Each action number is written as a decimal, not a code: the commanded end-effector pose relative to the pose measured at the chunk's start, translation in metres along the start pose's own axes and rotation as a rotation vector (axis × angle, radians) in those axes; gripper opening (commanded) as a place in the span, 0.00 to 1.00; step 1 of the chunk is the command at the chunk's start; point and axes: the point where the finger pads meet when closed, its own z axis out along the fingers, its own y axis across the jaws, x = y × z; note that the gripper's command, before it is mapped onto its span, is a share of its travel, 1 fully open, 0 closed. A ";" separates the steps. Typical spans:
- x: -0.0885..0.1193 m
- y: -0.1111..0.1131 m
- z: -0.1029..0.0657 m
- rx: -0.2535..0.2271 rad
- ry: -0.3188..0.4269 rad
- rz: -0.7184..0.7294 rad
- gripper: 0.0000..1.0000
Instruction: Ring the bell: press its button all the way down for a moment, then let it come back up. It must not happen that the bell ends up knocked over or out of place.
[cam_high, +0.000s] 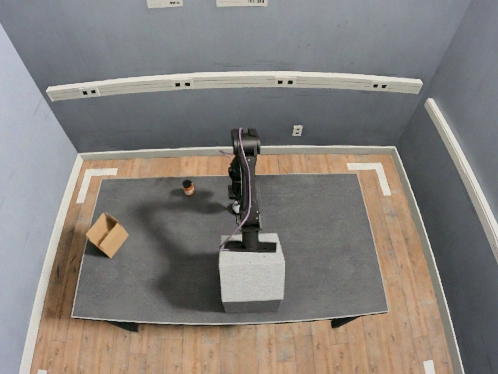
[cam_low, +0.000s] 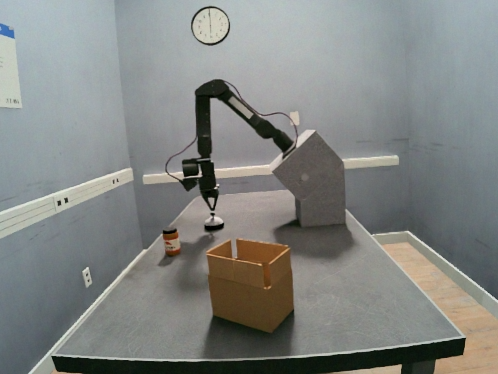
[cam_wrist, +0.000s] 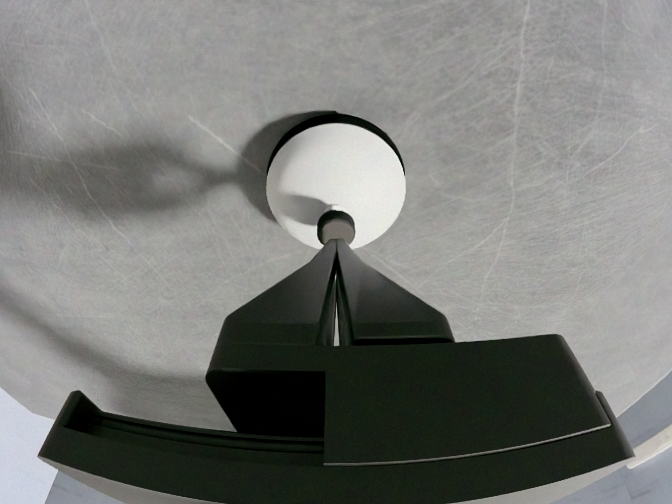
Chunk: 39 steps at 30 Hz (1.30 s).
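The dark grey table (cam_low: 350, 280) carries a white bell (cam_low: 214, 223) directly below the pincer (cam_low: 212, 204), a jar (cam_low: 171, 242) beside it, a cardboard box (cam_low: 250, 290) (open-topped) farther off, and the arm's grey pedestal (cam_low: 320, 195).

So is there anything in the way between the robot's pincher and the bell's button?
Nothing visible is. The closed gripper points straight down at the bell, tips right at its button. The jar and cardboard box stand off to the side.
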 end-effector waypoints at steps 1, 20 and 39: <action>-0.018 0.003 0.000 -0.009 -0.043 -0.006 0.00; -0.019 0.002 0.000 -0.009 -0.041 -0.005 0.00; -0.018 0.002 0.001 -0.008 -0.037 -0.005 0.00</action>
